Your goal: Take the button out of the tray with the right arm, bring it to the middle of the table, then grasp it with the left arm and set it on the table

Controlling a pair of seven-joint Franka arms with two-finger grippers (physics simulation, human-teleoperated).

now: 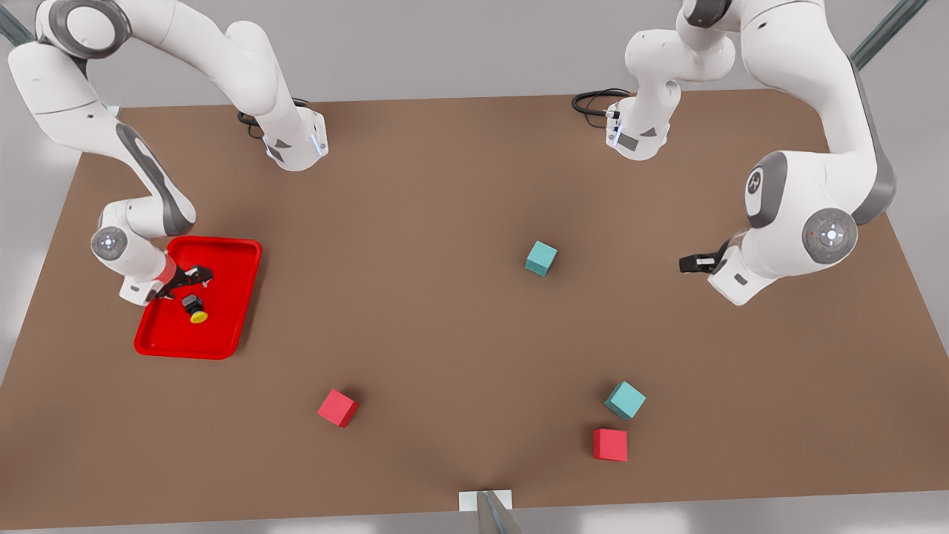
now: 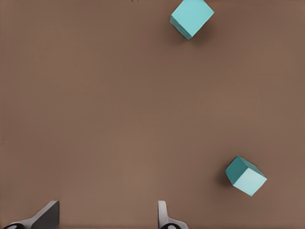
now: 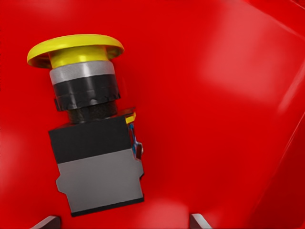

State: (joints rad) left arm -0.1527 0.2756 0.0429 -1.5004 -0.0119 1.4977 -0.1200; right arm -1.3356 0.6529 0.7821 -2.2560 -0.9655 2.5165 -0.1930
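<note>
The button [image 1: 196,309] is seen lying on its side in the tray [image 1: 241,297], just below the right gripper [image 1: 180,283], whose fingers are spread wide; the left gripper [image 1: 693,262], also spread, waits well apart.

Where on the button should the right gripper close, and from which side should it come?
Probably on the black and grey body of the button, from above. It lies on its side on the floor of the tray, so the body's flat side faces suit the open fingers better than the wide, thin yellow cap. The right gripper hangs over it; the left gripper waits apart.
</note>
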